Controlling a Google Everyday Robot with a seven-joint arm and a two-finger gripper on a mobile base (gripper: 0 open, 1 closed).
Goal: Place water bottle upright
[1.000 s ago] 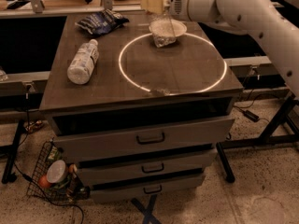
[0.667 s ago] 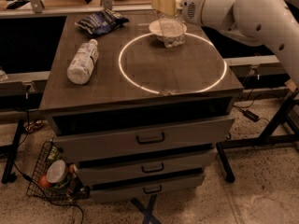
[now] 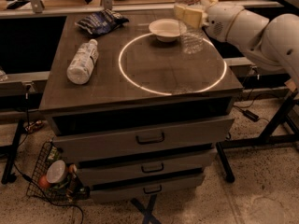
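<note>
The water bottle (image 3: 191, 34) is clear, ribbed plastic and stands upright just right of the white bowl (image 3: 165, 29), at the far right part of the table. Its base is at or just above the tabletop, on the glowing ring; I cannot tell whether it touches. My gripper (image 3: 188, 14) comes in from the right on a white arm (image 3: 252, 29). Its cream fingers (image 3: 196, 17) are shut around the bottle's upper half. The bottle's top runs out of view at the upper edge.
A larger whitish bottle (image 3: 83, 61) lies on its side at the table's left. A dark snack bag (image 3: 101, 21) lies at the far left corner. A glowing white ring (image 3: 140, 84) marks the tabletop (image 3: 103, 90). Drawers (image 3: 149, 138) are below, and a wire basket (image 3: 56, 176) stands on the floor.
My gripper has moved right and a little toward the front with the bottle, from above the bowl to the bowl's right side. The bottle still hangs at about the same height, by the tabletop.
</note>
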